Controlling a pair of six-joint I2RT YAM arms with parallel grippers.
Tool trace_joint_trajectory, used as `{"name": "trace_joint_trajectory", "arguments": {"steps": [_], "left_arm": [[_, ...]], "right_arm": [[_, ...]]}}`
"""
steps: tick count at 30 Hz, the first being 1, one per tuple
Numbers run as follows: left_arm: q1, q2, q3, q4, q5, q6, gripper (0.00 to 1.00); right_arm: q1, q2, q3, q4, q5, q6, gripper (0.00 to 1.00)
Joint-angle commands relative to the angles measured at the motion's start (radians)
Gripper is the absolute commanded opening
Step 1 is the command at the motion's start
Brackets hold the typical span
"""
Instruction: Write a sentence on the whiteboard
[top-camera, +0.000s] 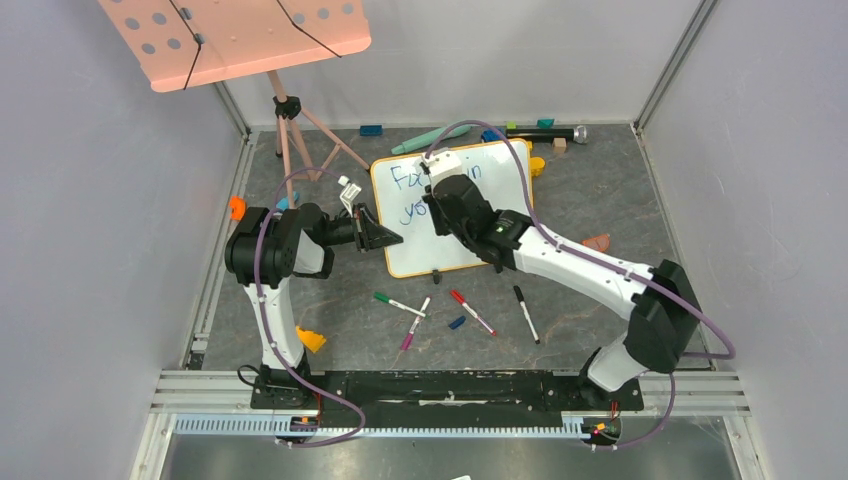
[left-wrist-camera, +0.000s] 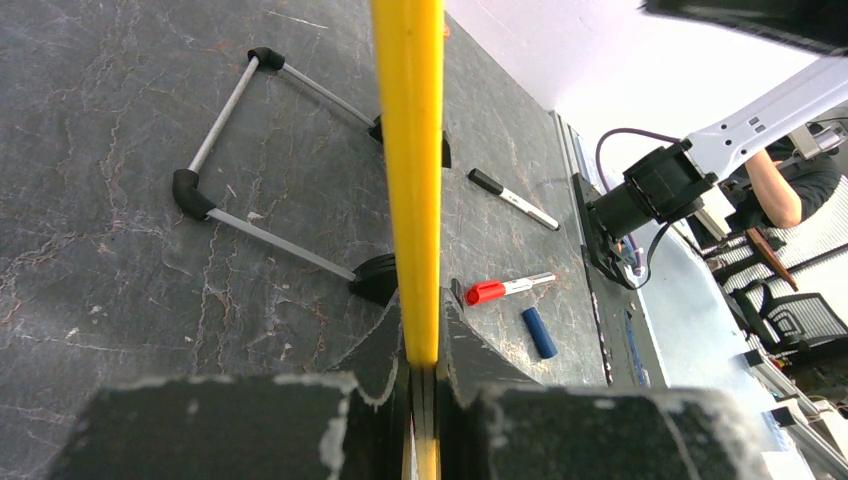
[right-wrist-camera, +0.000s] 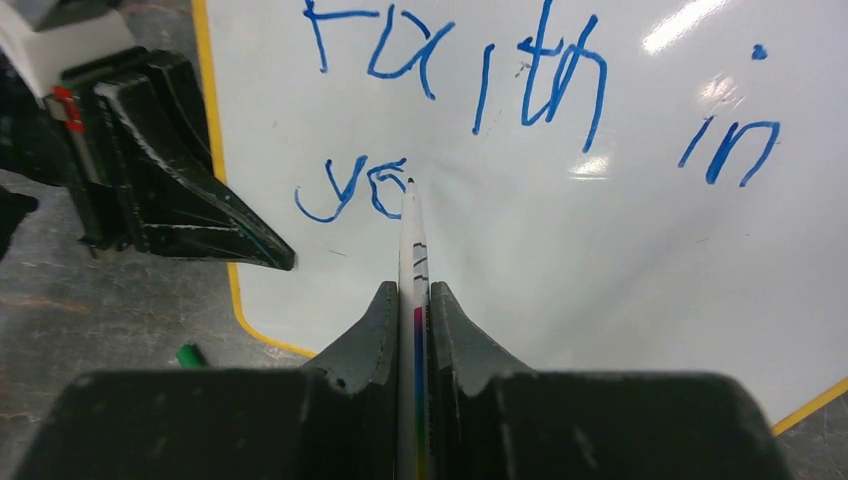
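Note:
The whiteboard (top-camera: 500, 190) with a yellow frame lies tilted on the table at centre. Blue writing on it reads "Faith in" (right-wrist-camera: 450, 60) and below it "yo" (right-wrist-camera: 350, 190). My left gripper (top-camera: 392, 238) is shut on the board's left yellow edge (left-wrist-camera: 410, 180). My right gripper (right-wrist-camera: 412, 300) is shut on a white marker (right-wrist-camera: 412, 250); its tip touches the board just right of the "o". In the top view the right wrist (top-camera: 462, 205) covers the middle of the board and part of the writing.
Loose markers lie in front of the board: green (top-camera: 398, 303), pink (top-camera: 416, 322), red (top-camera: 471, 311), black (top-camera: 526, 314), and a blue cap (top-camera: 457, 322). A pink music stand (top-camera: 235, 35) stands at the back left. Small toys lie along the back wall.

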Motion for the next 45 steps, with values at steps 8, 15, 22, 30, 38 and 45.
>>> {"name": "trace_joint_trajectory", "arguments": {"steps": [8, 15, 22, 30, 38, 45], "left_arm": [[-0.009, -0.022, -0.002, 0.089, 0.059, 0.105, 0.02], [-0.009, -0.022, -0.001, 0.089, 0.058, 0.105, 0.02], [-0.009, -0.022, -0.001, 0.089, 0.058, 0.106, 0.02], [-0.010, -0.021, -0.002, 0.089, 0.058, 0.106, 0.02], [-0.009, -0.022, -0.002, 0.089, 0.058, 0.106, 0.02], [-0.009, -0.021, -0.001, 0.089, 0.058, 0.106, 0.02]], "right_arm": [[-0.004, -0.163, -0.087, 0.132, -0.007, 0.001, 0.00], [-0.002, -0.113, -0.071, 0.092, 0.014, 0.013, 0.00], [0.006, -0.048, -0.030, 0.055, 0.032, 0.010, 0.00], [0.006, -0.013, 0.002, 0.036, 0.066, 0.000, 0.00], [0.007, 0.010, 0.044, 0.028, 0.072, -0.014, 0.00], [0.006, 0.029, 0.063, 0.019, 0.067, -0.017, 0.00]]}}
